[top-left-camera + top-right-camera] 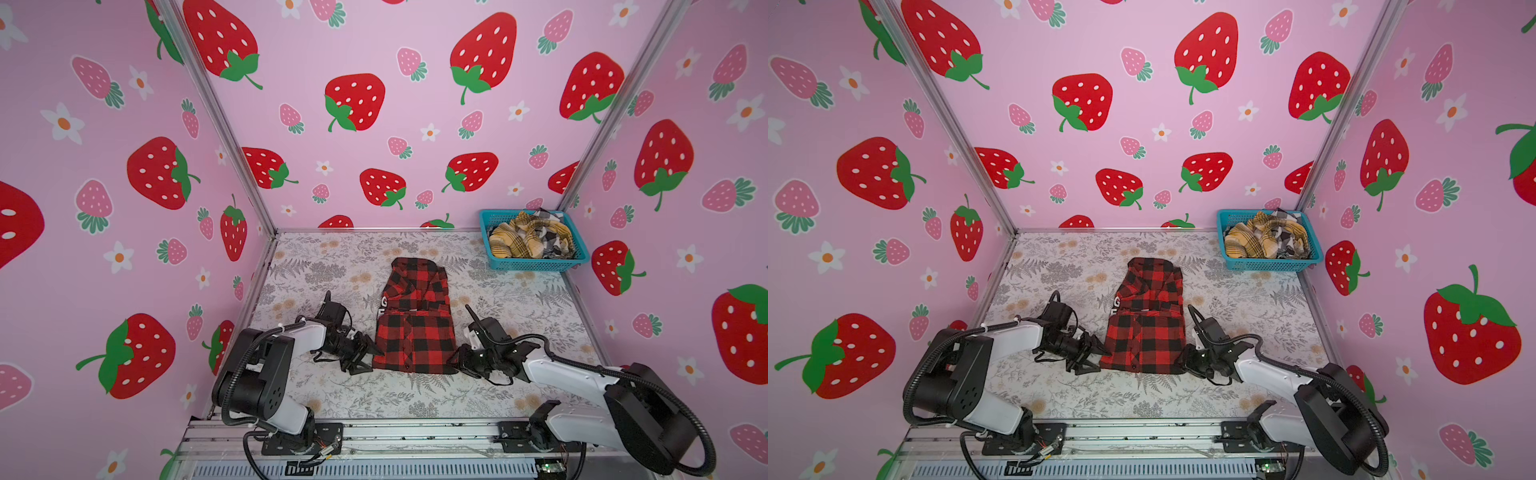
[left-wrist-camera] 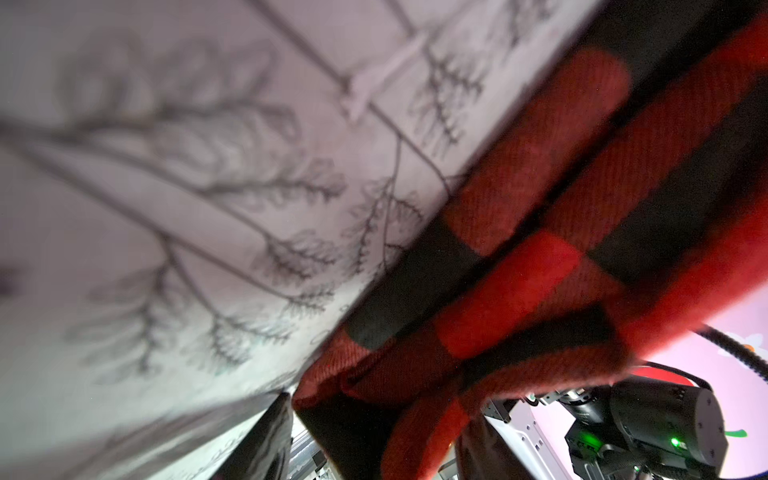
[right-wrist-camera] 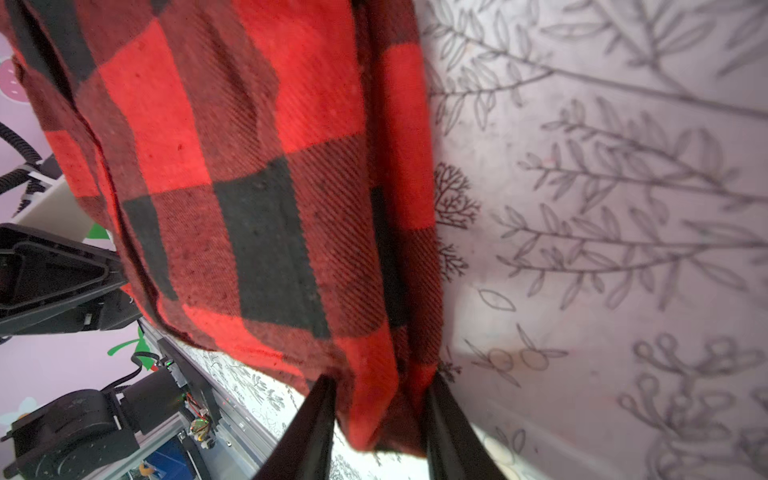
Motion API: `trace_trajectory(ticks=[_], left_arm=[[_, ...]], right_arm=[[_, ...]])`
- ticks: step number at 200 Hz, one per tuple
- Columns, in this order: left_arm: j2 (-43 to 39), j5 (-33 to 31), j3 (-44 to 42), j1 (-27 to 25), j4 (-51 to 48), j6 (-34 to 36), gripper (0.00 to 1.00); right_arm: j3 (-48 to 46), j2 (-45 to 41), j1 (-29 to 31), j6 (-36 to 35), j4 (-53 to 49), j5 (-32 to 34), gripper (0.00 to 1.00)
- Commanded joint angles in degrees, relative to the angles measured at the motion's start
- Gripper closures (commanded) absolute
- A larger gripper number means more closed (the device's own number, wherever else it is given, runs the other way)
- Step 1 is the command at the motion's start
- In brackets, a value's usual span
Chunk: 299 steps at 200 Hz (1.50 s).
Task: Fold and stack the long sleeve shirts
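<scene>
**A:** How far along is it?

**B:** Early, I'd say. In the middle of the tabletop (image 1: pixel 332 395) lies one red shirt (image 1: pixel 415 332). Its sleeves are tucked in, so it makes a narrow strip with the collar far and the hem toward the arms. I judge the crosswise fold is what's left on it.

**A:** And the rest?

**B:** They're in the basket (image 1: pixel 536 264) at the far right corner: a yellow shirt (image 1: pixel 519 241) and a black-and-white shirt (image 1: pixel 552 237). Both are crumpled and neither is started. There's no stack anywhere yet.

**A:** The tools?

**B:** Both are at the hem's near corners. The right tool (image 3: pixel 380 382) pinches the right corner, and in its wrist view cloth fills the gap between the jaws. The left tool (image 1: pixel 368 357) sits at the left corner with its jaws apart. I can't tell whether cloth lies between them.
</scene>
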Motion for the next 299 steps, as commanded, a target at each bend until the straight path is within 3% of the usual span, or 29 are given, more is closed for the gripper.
trace_trajectory(ticks=[1, 23, 72, 105, 123, 156, 220, 272, 299], left_arm=[[2.59, -10.04, -1.71, 0.40, -3.07, 0.53, 0.39], [4.48, -9.56, -1.80, 1.26, -0.77, -0.30, 0.41], [7.17, -10.62, -0.49, -1.33, 0.49, -1.23, 0.44], [6.51, -11.18, -0.36, -1.48, 0.16, -1.47, 0.50], [4.35, -12.19, 0.03, -1.46, -1.95, -0.69, 0.46], [-2.99, -19.86, -0.19, -1.56, -6.80, 1.16, 0.40], [5.45, -13.44, 0.13, -8.30, 3.01, -5.05, 0.47], [5.59, -13.03, 0.72, -8.75, 2.02, -5.38, 0.58], [2.60, -14.11, 0.47, -6.83, -2.09, -3.63, 0.49]], right_arm=[[-1.44, 0.98, -0.36, 0.63, -1.93, 0.63, 0.61], [-1.11, -0.24, -0.41, 0.46, -3.86, 1.04, 0.51], [-3.01, -3.96, 0.59, 3.61, -4.70, 1.15, 0.49], [-3.03, -1.24, 1.19, 5.05, -0.85, 0.71, 0.52], [-2.02, 0.47, 1.22, 4.38, -1.28, 0.94, 0.54], [-2.36, -0.37, 1.21, 4.87, -1.73, 1.30, 0.54], [-2.19, 0.08, 1.21, 5.37, -1.41, 1.25, 0.57], [-2.41, 1.85, 1.17, 5.43, 0.85, 0.97, 0.69], [-1.52, 1.47, 1.18, 4.73, -0.82, 1.99, 0.71]])
